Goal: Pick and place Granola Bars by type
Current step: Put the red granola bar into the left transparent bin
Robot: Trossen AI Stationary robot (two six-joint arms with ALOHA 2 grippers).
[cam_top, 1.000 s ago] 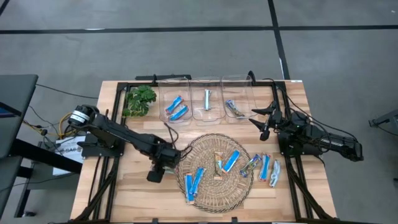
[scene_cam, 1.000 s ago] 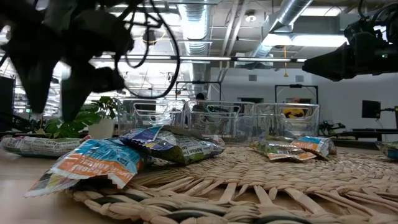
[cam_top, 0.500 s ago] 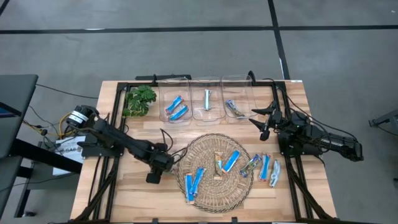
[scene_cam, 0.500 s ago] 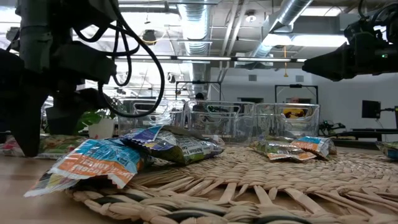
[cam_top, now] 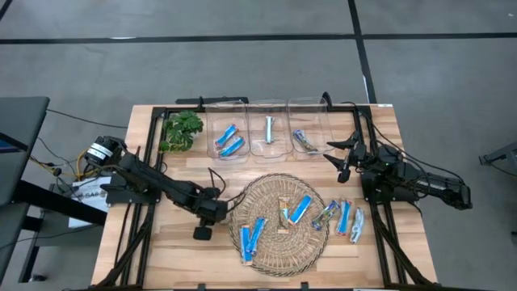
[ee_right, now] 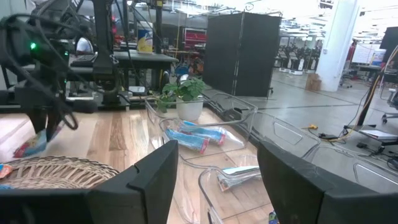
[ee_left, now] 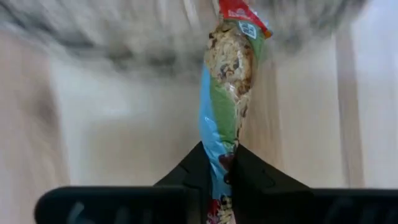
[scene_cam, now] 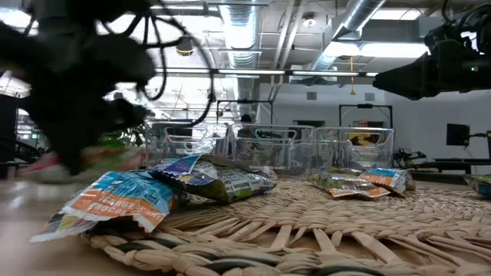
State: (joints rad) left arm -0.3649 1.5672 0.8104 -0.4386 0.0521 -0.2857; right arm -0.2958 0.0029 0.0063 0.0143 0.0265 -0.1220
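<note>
**Sorting status: partly complete, one bar in transit**

At the left edge of the woven mat, the left gripper is positioned low over the bare wood. Its fingers are seen pinched tight on the end of a multicoloured bar, whose crinkled red, green and blue wrapper hangs clear of the table.

Sorting is judged to be well short of finished. Three clear bins are set along the far edge. Two bright blue bars are held in the left bin, one pale silver bar in the middle bin, and one darker bar in the right bin. Several bars are left on the mat, among them a blue pair and a single blue bar. A further cluster is left on the wood beside the mat's right rim.

The wrappers are thin, glossy foil, creased and flat. The mat is coarse round wickerwork. The bins are rigid, transparent and thin-walled.

The right gripper is parked near the right bin, with its fingers spread wide and nothing between them.
</note>
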